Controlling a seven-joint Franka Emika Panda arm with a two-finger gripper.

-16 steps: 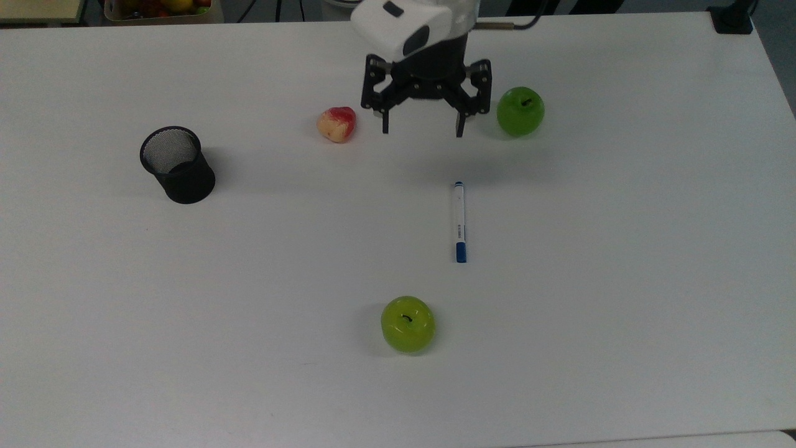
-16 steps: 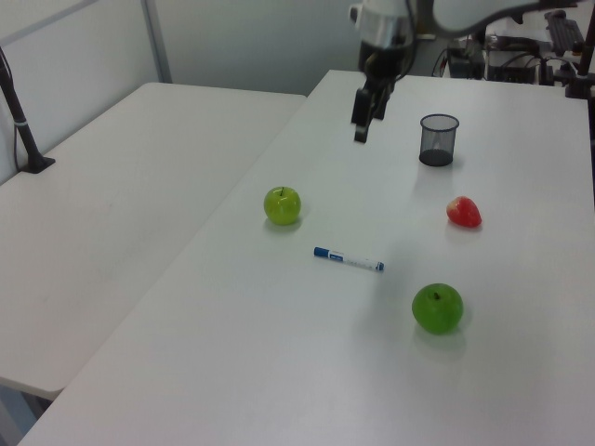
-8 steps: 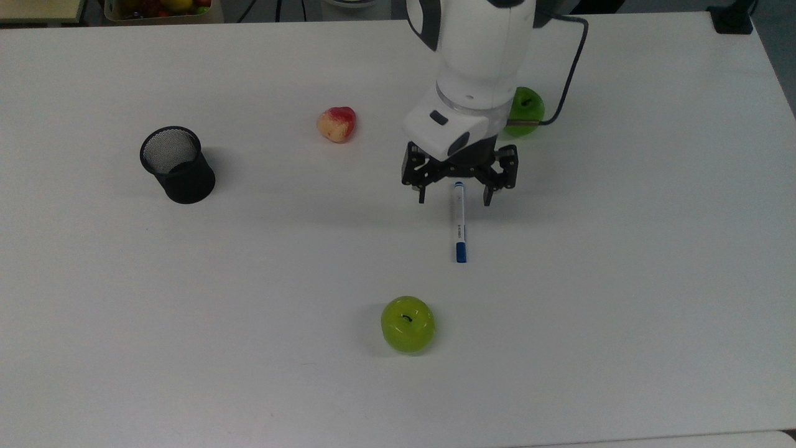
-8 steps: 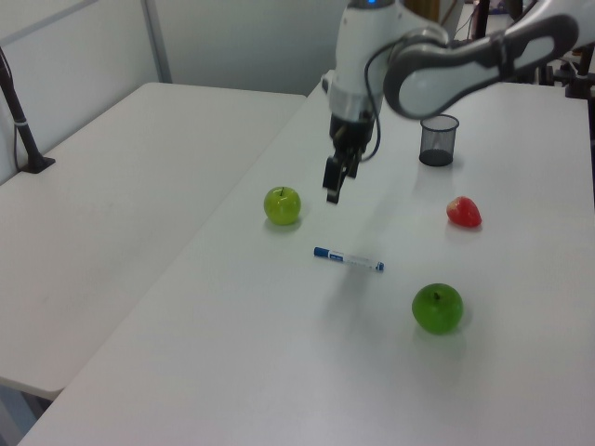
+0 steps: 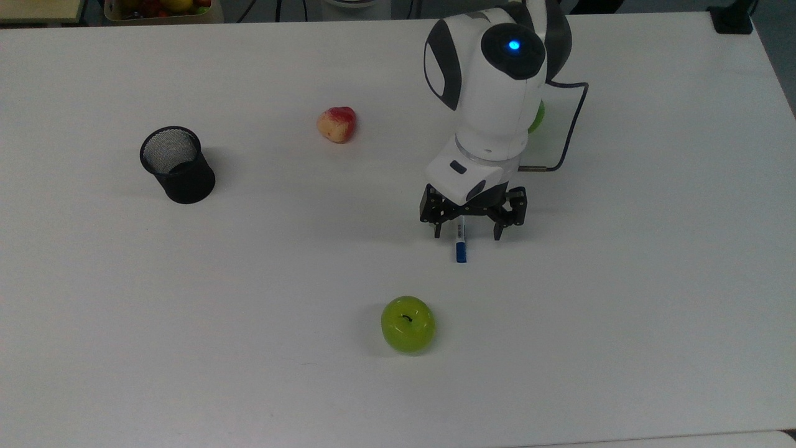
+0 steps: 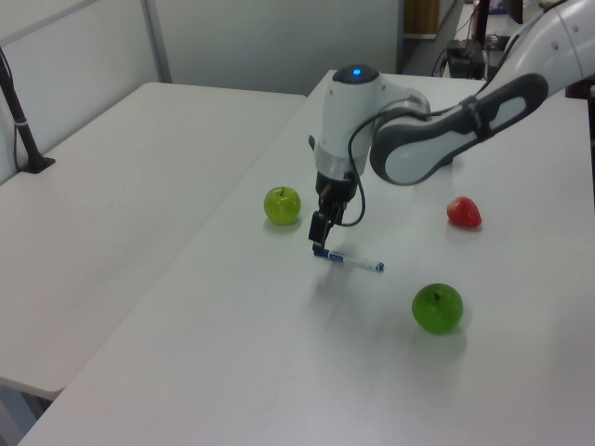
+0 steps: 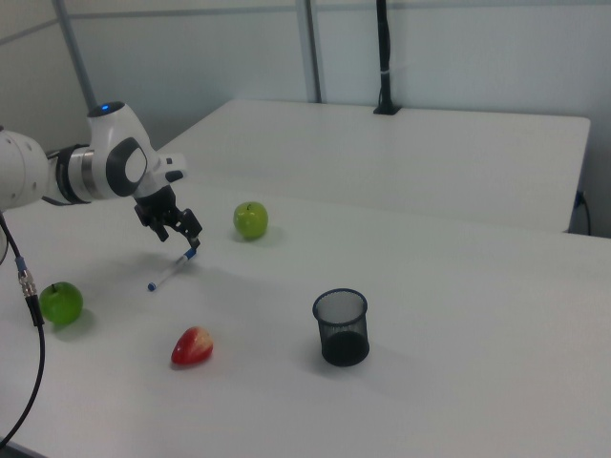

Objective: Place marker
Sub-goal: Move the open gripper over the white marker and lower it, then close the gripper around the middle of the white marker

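The marker (image 5: 461, 251), white-barrelled with a blue cap, lies flat on the white table (image 5: 622, 311). My gripper (image 5: 467, 236) is open just above it, one finger on each side of the barrel near the capped end, and touches nothing. The arm's body hides the marker's far half in the top view. In the left view the gripper (image 6: 319, 243) hangs low over the marker's (image 6: 358, 263) blue-capped end. In the right view the gripper (image 7: 179, 232) hovers over the upper end of the marker (image 7: 169, 273).
A black mesh cup (image 5: 177, 165) stands at the top view's left. A red-yellow fruit (image 5: 336, 124) lies left of the arm in the top view. One green apple (image 5: 407, 323) sits in front of the marker; another green apple (image 5: 536, 115) peeks out behind the arm.
The open gripper has come from the table's back edge forward and down over the marker. The marker and fruits have not moved.
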